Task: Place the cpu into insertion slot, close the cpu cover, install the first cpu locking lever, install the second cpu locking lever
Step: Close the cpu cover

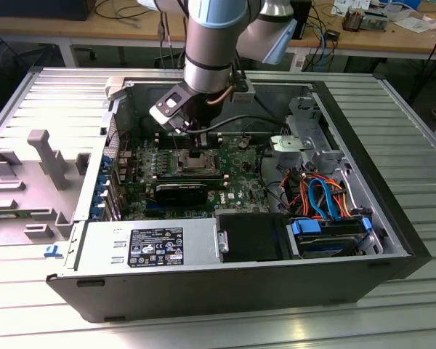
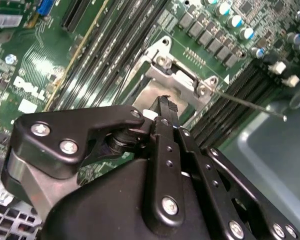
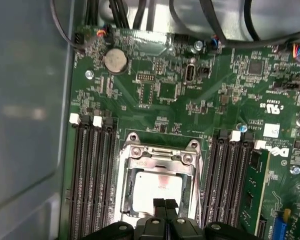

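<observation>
Tower case (image 1: 240, 291) lies open on its side on the slatted metal surface (image 1: 392, 313), so the arm (image 1: 211, 43) can come straight down onto the green board (image 3: 160, 90) inside. Long black memory slots (image 3: 92, 180) flank the pincer (image 3: 165, 206) on both sides. Directly beneath the pincer sits the insertion slot (image 1: 203, 163). The cpu (image 3: 157, 186) lies in it flat and square, its grey top showing through the window of the cpu cover (image 3: 195, 190). The cover appears to lie down over the chip rather than tilted up, which I judge keeps the chip seated until it is clamped.

The pincer hangs over the cover's near edge with its tips pressed together and nothing between them. That stance suits pushing or hooking a thin part, not gripping. Whether the tips touch the metal I cannot tell.

The first wrist view looks straight down and gives the chip's seating and the closed tips. The second wrist view looks from the side and adds a thin wire locking lever (image 2: 250, 105). It stands out from the slot's corner beyond the pincer tip, over the memory slots, apparently unlatched
</observation>
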`<action>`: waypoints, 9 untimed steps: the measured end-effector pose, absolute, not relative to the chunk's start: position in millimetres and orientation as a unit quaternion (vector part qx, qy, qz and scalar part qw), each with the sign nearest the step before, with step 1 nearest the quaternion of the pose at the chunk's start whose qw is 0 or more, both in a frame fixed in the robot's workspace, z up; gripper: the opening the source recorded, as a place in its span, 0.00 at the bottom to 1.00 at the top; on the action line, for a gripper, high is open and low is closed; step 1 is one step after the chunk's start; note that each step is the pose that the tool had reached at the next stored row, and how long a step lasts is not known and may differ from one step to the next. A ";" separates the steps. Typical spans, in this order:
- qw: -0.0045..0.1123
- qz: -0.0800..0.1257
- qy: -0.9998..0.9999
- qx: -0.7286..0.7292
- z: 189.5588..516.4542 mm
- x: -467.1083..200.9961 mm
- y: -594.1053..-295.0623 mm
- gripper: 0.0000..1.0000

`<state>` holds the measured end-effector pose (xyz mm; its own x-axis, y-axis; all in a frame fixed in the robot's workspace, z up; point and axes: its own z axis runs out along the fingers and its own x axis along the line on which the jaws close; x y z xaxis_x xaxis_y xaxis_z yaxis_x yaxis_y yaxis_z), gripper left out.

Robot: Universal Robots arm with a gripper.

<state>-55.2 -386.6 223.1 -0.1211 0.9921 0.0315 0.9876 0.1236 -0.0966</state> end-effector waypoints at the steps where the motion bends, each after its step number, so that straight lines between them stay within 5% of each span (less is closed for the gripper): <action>1: 0.044 0.026 -0.748 -0.661 221.2 -56.2 -386.6 0.11; 9: 0.044 0.026 -0.749 -0.661 210.6 -65.8 -386.8 0.11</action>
